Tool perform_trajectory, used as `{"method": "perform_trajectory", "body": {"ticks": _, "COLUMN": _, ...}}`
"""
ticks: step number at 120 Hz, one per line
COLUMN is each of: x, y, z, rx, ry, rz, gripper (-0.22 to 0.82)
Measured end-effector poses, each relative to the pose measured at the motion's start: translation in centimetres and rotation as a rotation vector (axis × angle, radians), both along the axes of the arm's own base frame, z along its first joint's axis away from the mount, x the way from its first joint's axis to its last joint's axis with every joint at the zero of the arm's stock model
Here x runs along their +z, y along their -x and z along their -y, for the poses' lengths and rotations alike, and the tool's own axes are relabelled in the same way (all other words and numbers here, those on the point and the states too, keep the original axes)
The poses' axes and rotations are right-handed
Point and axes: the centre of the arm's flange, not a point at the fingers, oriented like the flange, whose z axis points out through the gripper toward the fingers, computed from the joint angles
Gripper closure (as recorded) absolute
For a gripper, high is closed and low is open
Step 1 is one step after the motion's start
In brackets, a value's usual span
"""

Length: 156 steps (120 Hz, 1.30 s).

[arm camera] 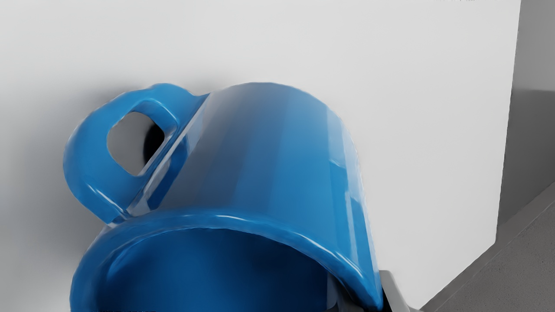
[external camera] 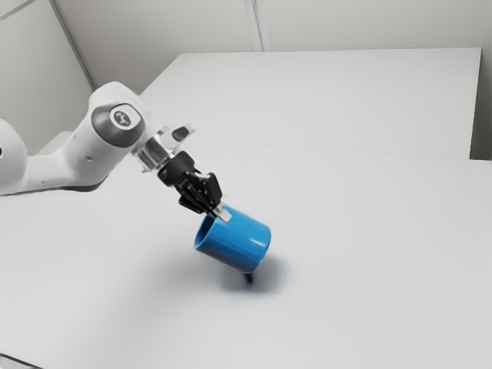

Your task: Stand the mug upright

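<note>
So the blue mug (external camera: pixel 235 239) is around the middle of the white table (external camera: pixel 369 254), and it's definitely not upright: it's tipped over at a slant, mouth toward the exterior view's left and up a bit, base lower and toward the exterior view's right. Can't tell if it's touching the table or slightly off it. The gripper (external camera: pixel 221 213) comes in from the left in that view and has the mug pinched by the wall at its rim (arm camera: pixel 221 218), one finger inside the mouth and the other outside. Handling-wise, it looks like a stiff, glossy ceramic type, so I'd guess moderate weight and no squish at all. That shine probably means it's slick, and a pinch on curved wall could let it pivot or slip, plus a hard knock might chip it. The rim wall's a decent place to hold, ideally with the pads flat and well down over the lip. The handle (arm camera: pixel 80 160) sticks out round the side from the pinch; grabbing there looks doable, but the weight would hang off to one side. Headcount: one mug with one handle, one gripper with two fingers, one table. There's also one small dark patch (external camera: pixel 248 277) just under the mug, no clue if that's shadow or something solid.
</note>
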Motion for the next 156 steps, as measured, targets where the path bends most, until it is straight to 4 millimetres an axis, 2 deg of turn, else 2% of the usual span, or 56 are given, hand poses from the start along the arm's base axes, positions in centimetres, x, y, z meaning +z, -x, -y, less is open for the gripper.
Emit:
{"method": "perform_trajectory", "body": {"ticks": 15, "x": 2.5, "y": 0.5, "z": -2.9, "rx": -0.031, "ry": -0.164, "rz": 0.075, "gripper": 0.79}}
{"method": "perform_trajectory", "body": {"ticks": 26, "x": 3.7, "y": 1.0, "z": -3.5, "rx": -0.088, "ry": -0.306, "rz": 0.116, "gripper": 0.79}}
{"method": "perform_trajectory", "body": {"ticks": 39, "x": 3.7, "y": 1.3, "z": -3.4, "rx": -0.169, "ry": -0.47, "rz": 0.132, "gripper": 0.79}}
{"method": "perform_trajectory", "body": {"ticks": 52, "x": 3.5, "y": 1.5, "z": -2.1, "rx": -0.249, "ry": -0.61, "rz": 0.146, "gripper": 0.79}}
{"method": "perform_trajectory", "body": {"ticks": 70, "x": 2.7, "y": 1.3, "z": -1.1, "rx": -0.285, "ry": -0.711, "rz": 0.135, "gripper": 0.79}}
{"method": "perform_trajectory", "body": {"ticks": 123, "x": -0.2, "y": -4.2, "z": 3.4, "rx": -0.27, "ry": -0.788, "rz": 0.062, "gripper": 0.79}}
{"method": "perform_trajectory", "body": {"ticks": 156, "x": -1.9, "y": -6.6, "z": 4.6, "rx": -0.222, "ry": -0.777, "rz": 0.053, "gripper": 0.79}}
